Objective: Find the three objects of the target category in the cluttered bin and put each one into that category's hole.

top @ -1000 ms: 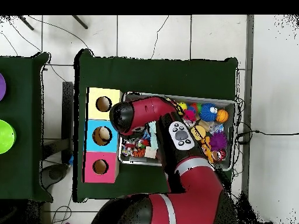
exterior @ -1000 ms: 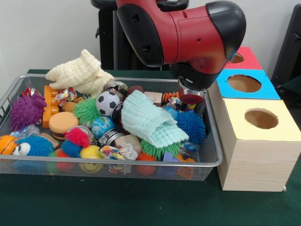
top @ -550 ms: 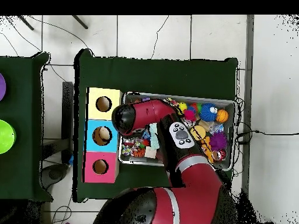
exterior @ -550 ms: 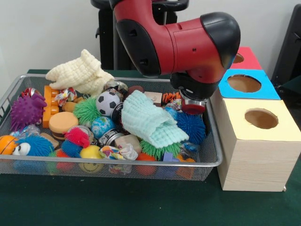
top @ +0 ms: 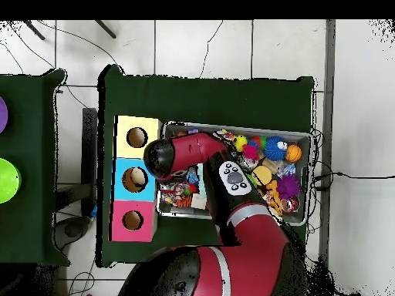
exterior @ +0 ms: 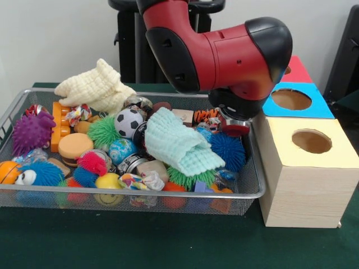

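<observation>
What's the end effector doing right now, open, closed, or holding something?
End effector: cannot be told. It hangs under the red and black arm over the wire mesh bin's end nearest the boxes, largely hidden.

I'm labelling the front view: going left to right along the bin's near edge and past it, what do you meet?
Orange ball → blue fuzzy toy with eyes → yellow smiley ball → purple block → yellow-topped box.

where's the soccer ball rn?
Front view: soccer ball sits mid-bin toward the back, between the green spiky ball and the mint cloth.
</observation>
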Action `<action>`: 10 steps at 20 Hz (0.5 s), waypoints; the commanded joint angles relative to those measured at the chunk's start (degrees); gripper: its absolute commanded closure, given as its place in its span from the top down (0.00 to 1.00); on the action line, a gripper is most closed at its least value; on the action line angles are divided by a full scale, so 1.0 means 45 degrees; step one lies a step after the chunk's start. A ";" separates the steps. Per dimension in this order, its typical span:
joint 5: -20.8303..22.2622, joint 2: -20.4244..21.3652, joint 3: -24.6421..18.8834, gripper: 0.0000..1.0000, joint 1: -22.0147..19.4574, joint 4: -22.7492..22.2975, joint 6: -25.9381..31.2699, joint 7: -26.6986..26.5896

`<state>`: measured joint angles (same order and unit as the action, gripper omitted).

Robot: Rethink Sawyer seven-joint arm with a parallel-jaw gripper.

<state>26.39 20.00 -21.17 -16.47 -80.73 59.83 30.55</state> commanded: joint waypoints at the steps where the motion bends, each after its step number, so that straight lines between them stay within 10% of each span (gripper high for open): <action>1: 0.0281 -0.0844 -0.0066 0.00 0.0137 -0.0403 0.0326 0.0766; 10: 0.0316 -0.0211 -0.0164 0.00 0.0044 -0.0615 -0.0280 0.0763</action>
<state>26.41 20.11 -20.90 -16.19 -80.73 59.82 30.55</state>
